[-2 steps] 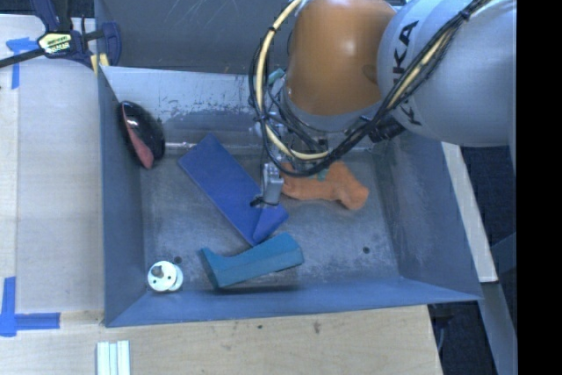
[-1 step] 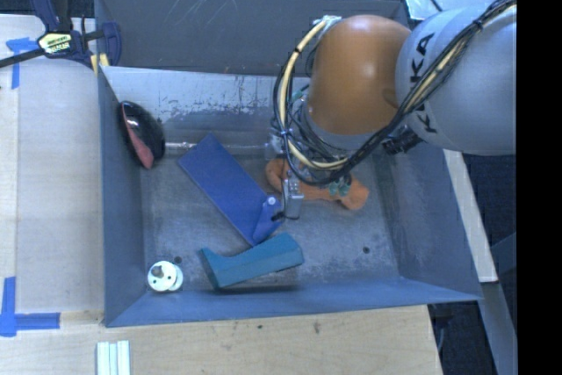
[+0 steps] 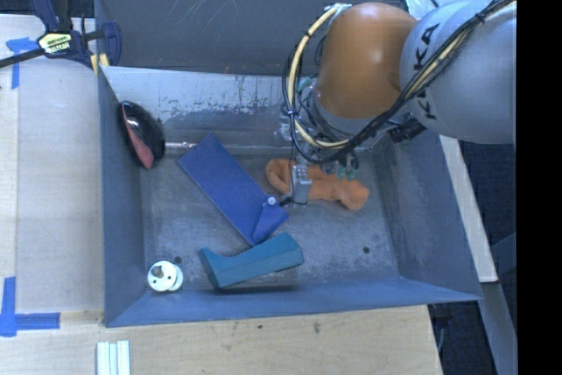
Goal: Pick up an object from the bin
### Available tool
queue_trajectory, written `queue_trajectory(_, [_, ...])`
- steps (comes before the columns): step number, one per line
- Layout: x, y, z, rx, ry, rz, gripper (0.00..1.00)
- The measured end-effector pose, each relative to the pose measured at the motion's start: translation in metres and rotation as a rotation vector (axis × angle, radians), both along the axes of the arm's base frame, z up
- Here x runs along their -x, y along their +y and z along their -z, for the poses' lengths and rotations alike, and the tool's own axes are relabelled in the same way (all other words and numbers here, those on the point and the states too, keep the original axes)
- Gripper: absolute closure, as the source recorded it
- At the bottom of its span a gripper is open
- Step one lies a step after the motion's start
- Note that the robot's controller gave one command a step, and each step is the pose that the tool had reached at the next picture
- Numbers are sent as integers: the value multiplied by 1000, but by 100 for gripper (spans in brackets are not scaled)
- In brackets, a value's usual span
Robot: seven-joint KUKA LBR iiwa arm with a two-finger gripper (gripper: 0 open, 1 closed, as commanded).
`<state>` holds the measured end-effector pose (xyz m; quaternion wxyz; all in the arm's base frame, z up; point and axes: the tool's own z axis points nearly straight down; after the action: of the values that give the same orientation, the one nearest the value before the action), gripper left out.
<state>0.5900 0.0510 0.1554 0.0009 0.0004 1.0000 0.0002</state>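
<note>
Blue-grey steel walls slope down to the floor of the bin (image 3: 219,39), where 5 things lie spread out, none heaped. The arm (image 3: 457,75) reaches in from the right, and its orange wrist cover (image 3: 364,57) and cables hide most of what is below. The jaws hang low near the middle of the floor, over the left part of a lumpy orange toy (image 3: 341,192). Whether they are apart, together or clamped on it I cannot tell, since the wrist covers them.

The toy lies flat, a little right of the floor's middle. Its long axis runs across the view, left to right, dipping slightly at the right end. Most of its length sticks out to the right of the jaws and only a short stub shows to their left. So the jaws stand off-centre on it, and I judge a grip there would take it by 1 end, not by the middle.

Just beside them, lower and to the left, is the near corner of a flat blue board (image 3: 219,176) lying slantwise. The lowest part of the jaws looks close to that corner, perhaps touching it, so a closing move risks catching the board too. A teal block (image 3: 255,263), a small white disc (image 3: 164,277) and a black-and-pink thing (image 3: 140,134) by the left wall lie well apart from the toy.
</note>
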Motion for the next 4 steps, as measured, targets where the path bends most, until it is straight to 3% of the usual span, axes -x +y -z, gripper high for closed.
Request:
queue_trajectory(1, [-25, -31, 63, 0, -1, -213, 100])
queue_trajectory(2, [-25, -31, 63, 0, -1, -213, 0])
queue_trajectory(3, [-25, -31, 63, 0, -1, -212, 100])
queue_trajectory(4, [-25, -31, 63, 0, -1, -212, 100])
